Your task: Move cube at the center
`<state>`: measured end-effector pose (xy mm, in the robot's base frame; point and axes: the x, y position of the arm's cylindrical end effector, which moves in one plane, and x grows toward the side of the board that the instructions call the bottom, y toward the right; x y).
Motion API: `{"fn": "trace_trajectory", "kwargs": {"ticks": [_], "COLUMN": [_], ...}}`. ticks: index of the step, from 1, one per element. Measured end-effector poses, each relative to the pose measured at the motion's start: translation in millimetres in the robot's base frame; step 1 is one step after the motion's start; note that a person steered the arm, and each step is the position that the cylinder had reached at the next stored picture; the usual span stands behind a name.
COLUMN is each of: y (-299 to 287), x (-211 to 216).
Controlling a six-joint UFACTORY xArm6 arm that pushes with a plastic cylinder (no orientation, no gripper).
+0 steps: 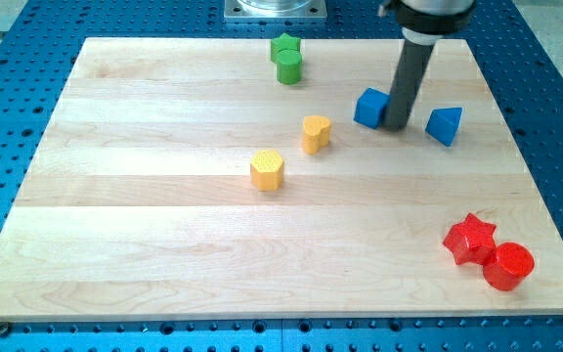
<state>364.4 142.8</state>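
A blue cube (369, 107) sits on the wooden board (164, 244) toward the view's upper right. My tip (396, 126) stands right against the cube's right side, touching or nearly touching it. The dark rod rises from there to the view's top edge. A blue triangular block (445, 124) lies a short way to the right of my tip.
A yellow heart block (315, 132) and a yellow hexagon block (267, 169) lie near the board's middle. A green star block (286, 59) is at the top. A red star (469, 239) and a red cylinder (508, 266) sit at the lower right corner.
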Motion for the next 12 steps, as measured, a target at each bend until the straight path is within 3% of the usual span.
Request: {"fn": "trace_trajectory", "kwargs": {"ticks": [1, 3, 4, 5, 6, 7, 10, 11, 12], "y": [-63.6, -90.5, -126.7, -78.3, -37.9, -51.0, -152.2, -193.9, -192.6], "x": [-3.9, -40.7, -20.9, -20.8, -49.2, -70.5, -74.9, -43.3, 9.4]}}
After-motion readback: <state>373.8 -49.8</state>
